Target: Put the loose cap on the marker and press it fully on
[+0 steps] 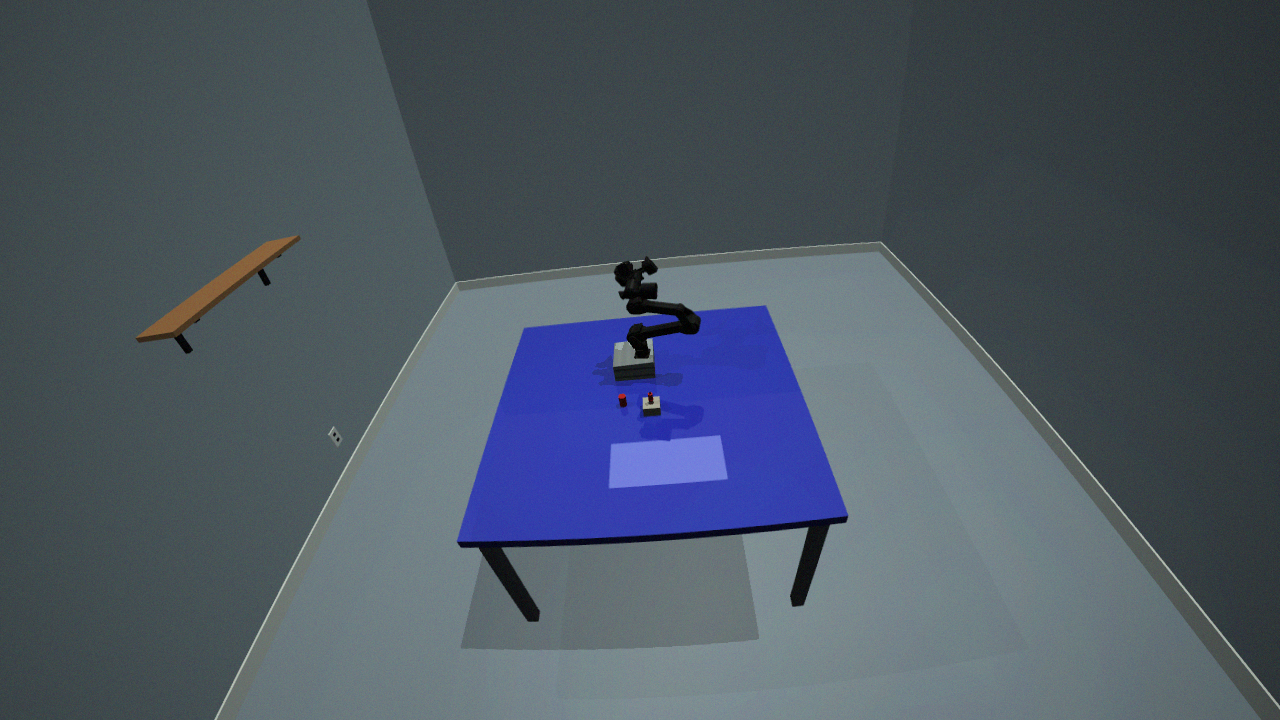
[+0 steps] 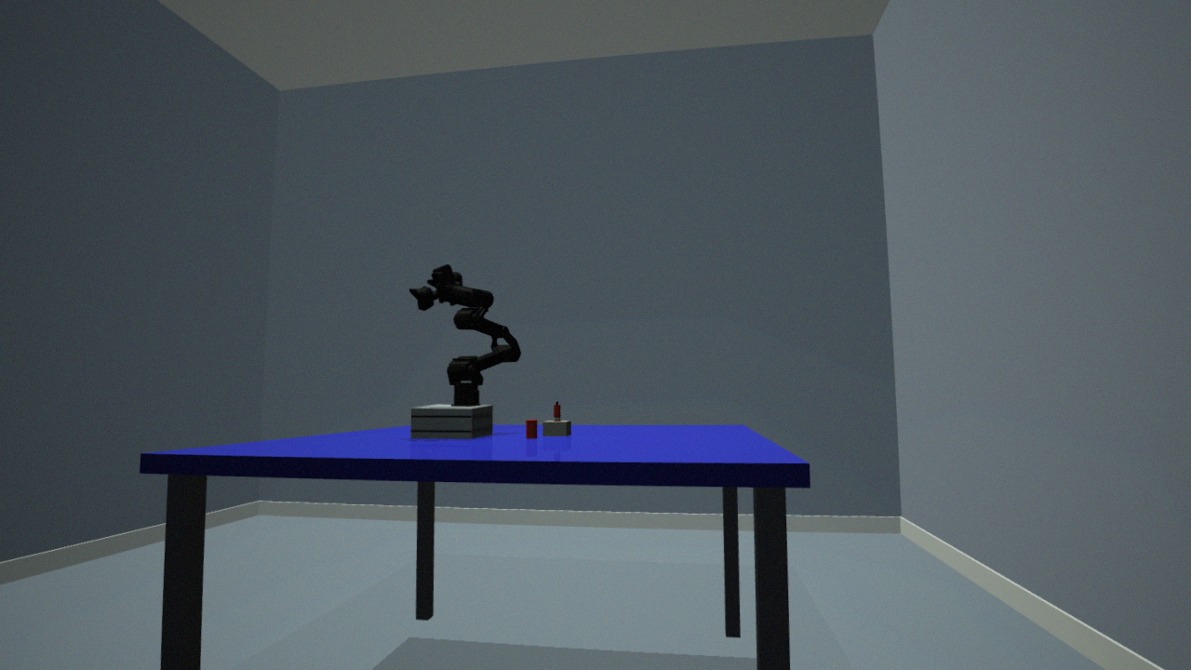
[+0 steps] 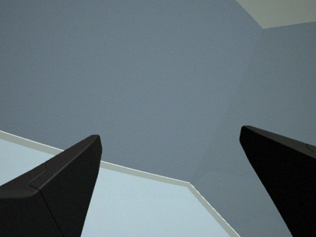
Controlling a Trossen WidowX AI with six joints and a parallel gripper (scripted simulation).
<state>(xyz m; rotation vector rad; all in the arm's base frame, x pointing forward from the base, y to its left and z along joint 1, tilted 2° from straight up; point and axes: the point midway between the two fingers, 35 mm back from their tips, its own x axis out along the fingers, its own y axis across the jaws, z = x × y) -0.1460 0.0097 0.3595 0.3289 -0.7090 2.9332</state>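
Note:
The red marker [image 1: 650, 396] [image 2: 556, 411] stands upright in the small pale holder block [image 1: 651, 411] [image 2: 555, 429], with a narrow tip on top. The red cap [image 1: 622, 401] [image 2: 531, 430] stands loose on the blue table [image 1: 554, 465] [image 2: 466, 471], a short way from the block and not touching it. My gripper [image 3: 172, 137] is open and empty. It is raised high above the table near the arm's base, away from the cap and marker. The wrist view shows only walls, floor and a bit of ceiling between and around the fingers, with no cap or marker.
The arm's base stands on a grey box [image 1: 633, 368] [image 2: 452, 422] behind the cap and holder block in the top view. A pale rectangular patch [image 1: 667, 462] shows on the table in front of the block. A brown shelf [image 1: 223, 284] hangs on the left wall, beyond the table.

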